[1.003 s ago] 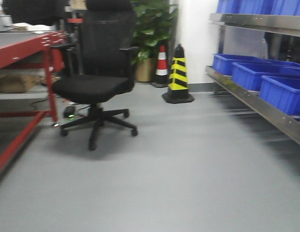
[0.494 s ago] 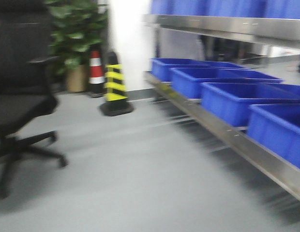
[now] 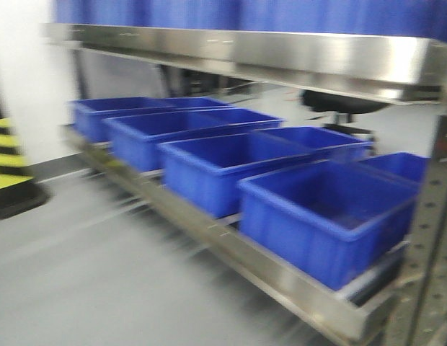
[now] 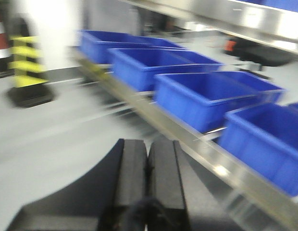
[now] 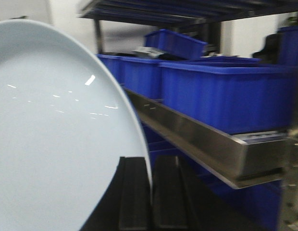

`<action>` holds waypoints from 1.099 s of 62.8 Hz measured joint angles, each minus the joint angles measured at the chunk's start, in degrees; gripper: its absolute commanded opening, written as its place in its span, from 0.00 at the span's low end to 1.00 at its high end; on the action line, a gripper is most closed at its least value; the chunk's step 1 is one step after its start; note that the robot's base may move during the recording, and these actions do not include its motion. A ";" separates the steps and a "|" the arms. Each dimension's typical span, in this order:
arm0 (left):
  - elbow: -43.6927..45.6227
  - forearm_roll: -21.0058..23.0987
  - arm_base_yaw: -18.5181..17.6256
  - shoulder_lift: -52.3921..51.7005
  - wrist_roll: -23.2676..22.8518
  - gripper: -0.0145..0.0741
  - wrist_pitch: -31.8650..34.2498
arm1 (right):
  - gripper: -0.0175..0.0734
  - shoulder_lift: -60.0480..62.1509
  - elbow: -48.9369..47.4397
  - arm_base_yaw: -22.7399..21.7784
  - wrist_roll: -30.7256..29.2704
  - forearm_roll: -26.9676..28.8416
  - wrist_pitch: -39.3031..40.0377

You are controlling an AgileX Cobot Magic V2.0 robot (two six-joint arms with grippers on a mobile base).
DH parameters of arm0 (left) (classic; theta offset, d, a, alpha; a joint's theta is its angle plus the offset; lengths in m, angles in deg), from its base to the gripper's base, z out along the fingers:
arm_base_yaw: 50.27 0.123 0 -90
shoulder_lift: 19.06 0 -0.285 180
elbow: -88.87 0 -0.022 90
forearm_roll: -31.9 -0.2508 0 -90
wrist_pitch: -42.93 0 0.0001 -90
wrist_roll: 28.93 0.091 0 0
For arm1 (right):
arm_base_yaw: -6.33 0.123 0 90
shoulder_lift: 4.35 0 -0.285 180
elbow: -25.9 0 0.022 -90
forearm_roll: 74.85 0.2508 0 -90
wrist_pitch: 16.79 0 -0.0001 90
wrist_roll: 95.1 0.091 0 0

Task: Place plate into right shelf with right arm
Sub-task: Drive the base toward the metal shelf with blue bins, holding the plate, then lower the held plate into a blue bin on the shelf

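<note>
The left gripper [image 4: 148, 168] is seen pressed shut on nothing, presumably idle, while the plate [image 5: 53, 144] is pinched by its rim in the narrowly parted right gripper [image 5: 151, 166], likely for sliding onto the right shelf [image 5: 197, 139] at near right.

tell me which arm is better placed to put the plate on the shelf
Right. The right gripper is shut on the plate, with the steel shelf beside it; the left gripper is shut and holds nothing.
</note>
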 measured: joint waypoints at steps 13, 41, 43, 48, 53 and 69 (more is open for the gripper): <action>0.00 0.00 0.00 0.00 0.00 0.11 0.00 | 0.25 0.00 0.00 0.00 0.00 0.00 0.00; 0.00 0.00 0.00 0.00 0.00 0.11 0.00 | 0.25 0.00 0.00 0.00 0.00 0.00 0.00; 0.00 0.00 0.00 0.00 0.00 0.11 0.00 | 0.25 0.00 0.00 0.00 0.00 0.00 0.00; 0.00 0.00 0.00 0.00 0.00 0.11 0.00 | 0.25 0.00 0.00 0.00 0.00 0.00 0.00; 0.00 0.00 0.00 0.00 0.00 0.11 0.00 | 0.25 0.00 0.00 0.00 0.00 0.00 0.00; 0.00 0.00 0.00 0.00 0.00 0.11 0.00 | 0.25 0.00 0.00 0.00 0.00 0.00 0.00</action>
